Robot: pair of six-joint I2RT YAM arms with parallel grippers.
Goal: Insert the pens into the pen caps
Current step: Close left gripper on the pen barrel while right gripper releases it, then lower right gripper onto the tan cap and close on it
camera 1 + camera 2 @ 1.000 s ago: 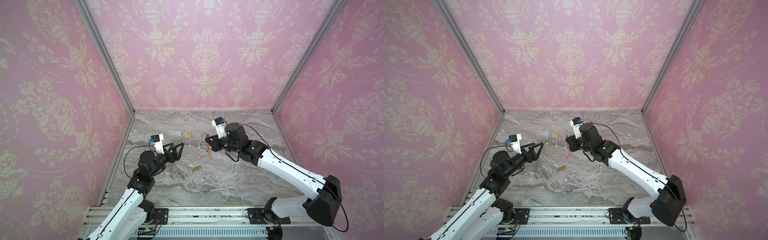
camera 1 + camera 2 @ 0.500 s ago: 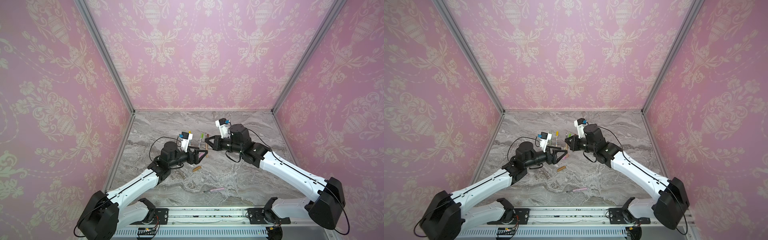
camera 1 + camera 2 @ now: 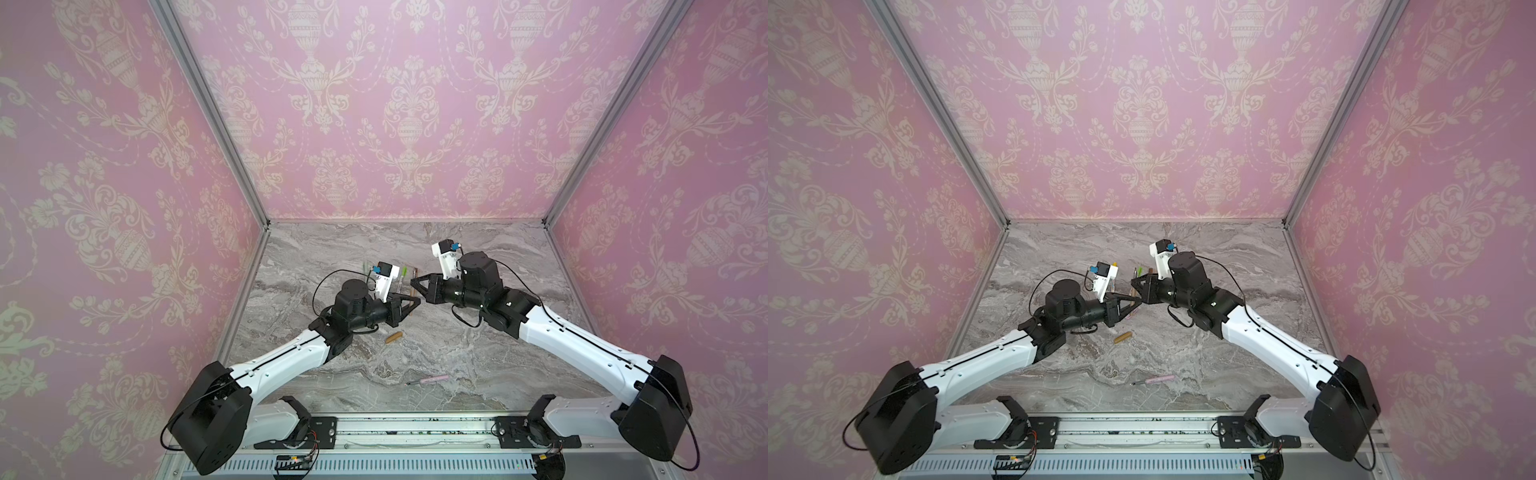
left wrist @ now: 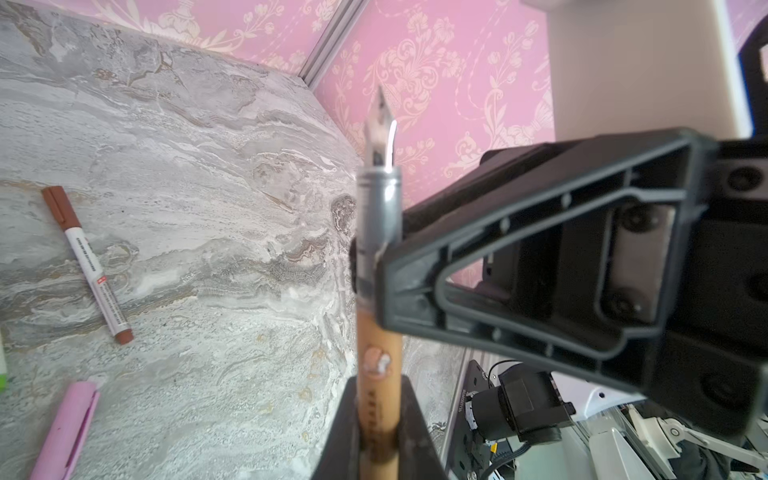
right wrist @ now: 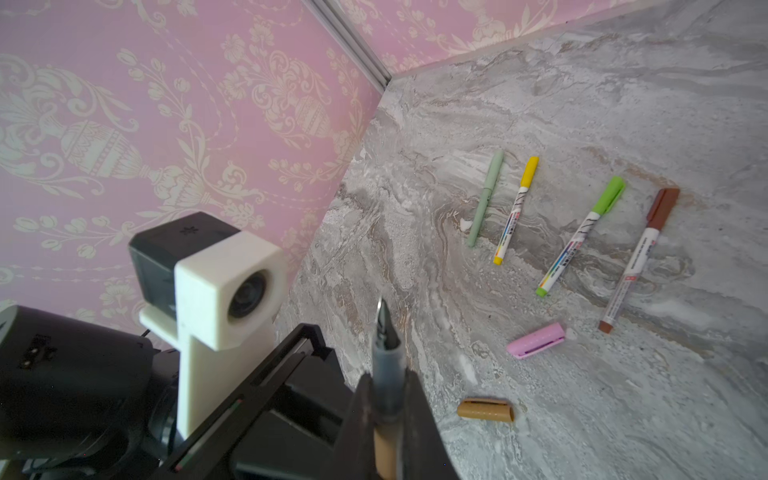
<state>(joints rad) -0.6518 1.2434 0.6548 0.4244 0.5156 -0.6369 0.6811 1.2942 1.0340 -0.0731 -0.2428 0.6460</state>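
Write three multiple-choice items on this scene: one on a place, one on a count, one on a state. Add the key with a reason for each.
1. Where is the tan cap?
A. lying on the marble table
B. pushed onto a pen
C. in a gripper

2. How many capped pens lie in the row in the right wrist view?
A. two
B. six
C. four

3. How is the tan pen held?
A. not held, lying flat
B. by both grippers, nib bare
C. by one gripper, capped

Key:
1 A: it lies loose on the marble near the pink cap.
2 C: the sage-green pen, yellow pen, lime pen and brown pen.
3 B: the left gripper clamps the barrel, the right gripper grips nearer the uncovered nib.
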